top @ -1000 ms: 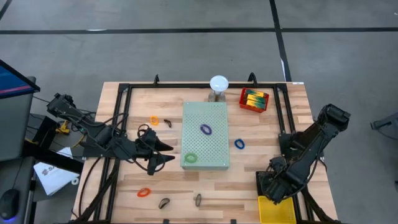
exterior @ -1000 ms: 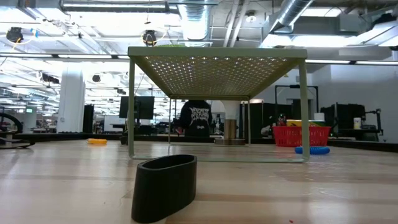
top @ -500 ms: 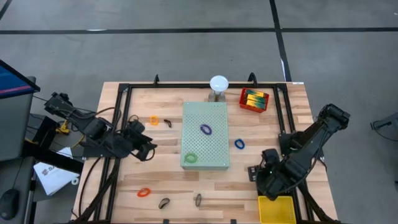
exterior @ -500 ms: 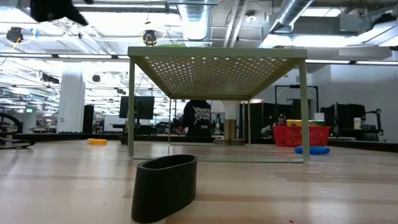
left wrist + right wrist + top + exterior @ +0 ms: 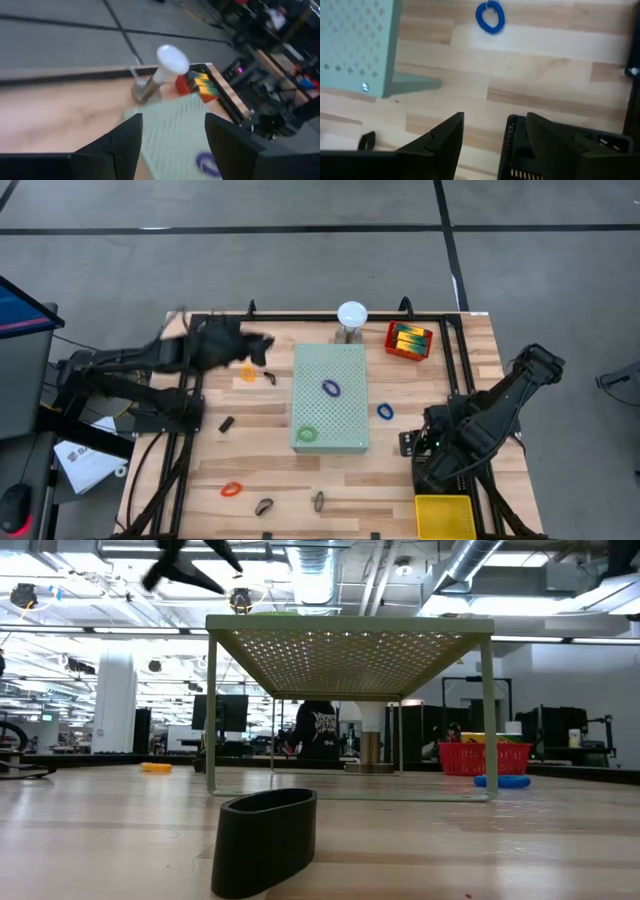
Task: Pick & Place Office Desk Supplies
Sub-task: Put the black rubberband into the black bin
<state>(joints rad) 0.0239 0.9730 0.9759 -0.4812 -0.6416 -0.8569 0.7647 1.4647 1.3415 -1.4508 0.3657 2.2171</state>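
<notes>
Both grippers — left (image 5: 262,343), right (image 5: 492,135) — are held open and empty; the blue band (image 5: 385,411), likely light and limp, is best pinched across its rim.

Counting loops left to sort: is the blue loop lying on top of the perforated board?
No, the blue loop lies on the wooden table beside the perforated board.

Left end effector (image 5: 262,348) raised, fingers apart; right end effector (image 5: 408,444) also raised, parted.
</notes>
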